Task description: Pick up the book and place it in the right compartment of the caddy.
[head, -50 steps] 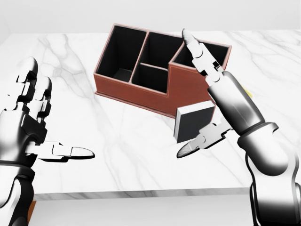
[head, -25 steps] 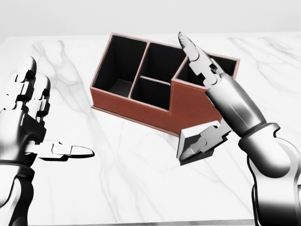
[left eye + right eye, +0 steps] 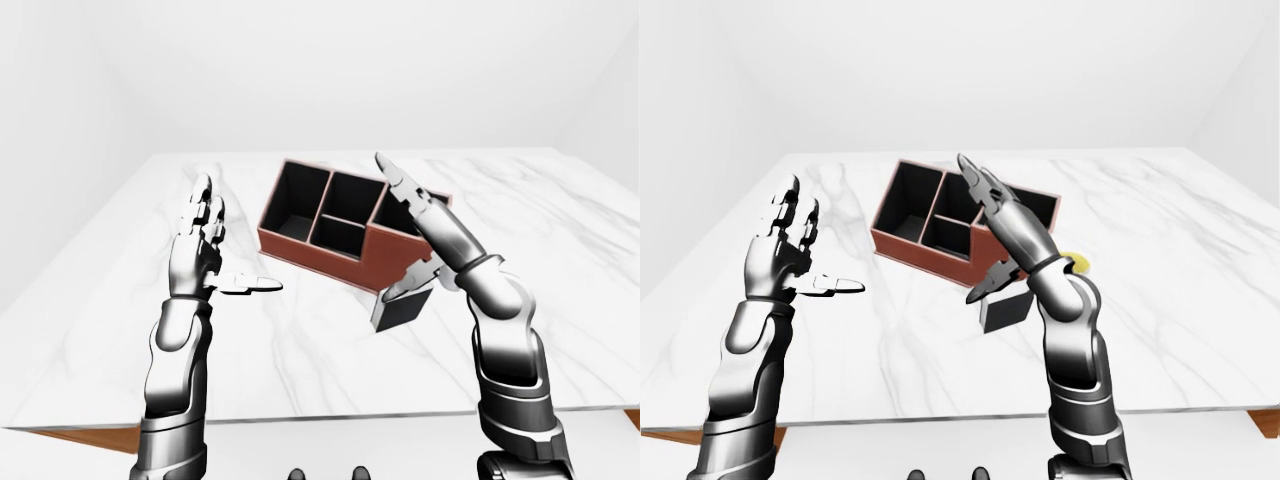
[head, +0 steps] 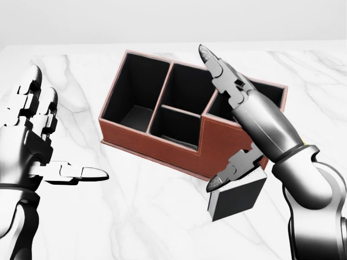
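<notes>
The marble table [image 4: 135, 216] fills the head view, with the brown caddy [image 4: 162, 145] sitting near its middle, all its compartments showing dark and empty, so the placing isn't done yet. The right hand [image 4: 238, 130] is spread wide, fingers stretched up over the caddy's right end and thumb pointing down-left. The book [image 4: 236, 197], a small dark block, sits just under that thumb, beside the caddy's lower right corner; whether the thumb touches it I can't tell, and nothing is closed round it. So the grasp looks unfinished, and lift and drop remain. The left hand [image 4: 38, 141] hangs open, well apart at the left.
</notes>
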{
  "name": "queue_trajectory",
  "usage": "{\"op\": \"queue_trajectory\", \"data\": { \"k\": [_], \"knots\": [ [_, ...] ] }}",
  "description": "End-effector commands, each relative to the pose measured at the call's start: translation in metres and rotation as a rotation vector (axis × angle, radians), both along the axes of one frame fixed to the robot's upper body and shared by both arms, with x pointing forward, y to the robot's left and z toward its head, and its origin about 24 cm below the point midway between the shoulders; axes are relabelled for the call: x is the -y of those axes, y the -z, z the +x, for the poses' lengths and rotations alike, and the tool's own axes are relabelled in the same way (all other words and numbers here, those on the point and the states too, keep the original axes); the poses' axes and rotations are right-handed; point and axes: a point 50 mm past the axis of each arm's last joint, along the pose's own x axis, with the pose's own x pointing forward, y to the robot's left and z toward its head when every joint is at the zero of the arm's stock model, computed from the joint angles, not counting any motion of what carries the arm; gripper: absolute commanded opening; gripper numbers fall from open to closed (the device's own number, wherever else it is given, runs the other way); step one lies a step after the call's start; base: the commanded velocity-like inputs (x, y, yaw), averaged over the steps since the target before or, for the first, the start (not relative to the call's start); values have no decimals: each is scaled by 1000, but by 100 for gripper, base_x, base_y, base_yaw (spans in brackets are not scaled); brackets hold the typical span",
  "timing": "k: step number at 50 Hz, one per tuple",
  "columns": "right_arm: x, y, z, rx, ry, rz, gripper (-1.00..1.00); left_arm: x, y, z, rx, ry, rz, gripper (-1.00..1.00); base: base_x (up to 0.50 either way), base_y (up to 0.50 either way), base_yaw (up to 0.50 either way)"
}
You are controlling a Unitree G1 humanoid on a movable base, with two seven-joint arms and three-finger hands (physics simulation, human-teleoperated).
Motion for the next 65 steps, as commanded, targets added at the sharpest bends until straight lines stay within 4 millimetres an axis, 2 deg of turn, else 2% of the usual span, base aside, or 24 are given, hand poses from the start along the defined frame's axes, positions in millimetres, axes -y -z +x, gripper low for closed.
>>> {"op": "queue_trajectory", "data": {
  "k": [1,8,21,26,28,30,36,37,43,53,65],
  "knots": [
    [-2,0,-3,0,-6,-19,100,0,1,0,-2,0,1,100,26,0,0],
    [-4,-3,-9,26,9,-62,100,0,1,0,-4,1,3,100,17,0,0],
    [-2,3,-21,81,198,-286,100,1,2,0,-8,2,7,100,0,0,0],
    [-15,6,-33,167,148,-457,100,1,2,0,-10,2,8,100,0,0,0],
    [-15,9,-34,152,160,-468,87,1,3,0,-11,3,10,100,0,0,0],
    [-12,21,-33,120,192,-516,72,1,3,0,-13,4,12,100,0,0,0],
    [-12,34,-36,67,224,-578,47,1,4,0,-16,1,13,100,0,0,0],
    [-13,35,-37,64,225,-584,36,1,4,0,-16,0,12,100,0,0,0],
    [-12,44,-40,25,237,-617,34,1,4,0,-17,3,12,100,0,0,0],
    [-2,59,-37,-50,267,-675,34,1,5,0,-20,2,12,100,0,0,0],
    [-3,73,-35,-96,264,-713,36,1,5,0,-23,3,13,100,0,0,0]
  ]
}}
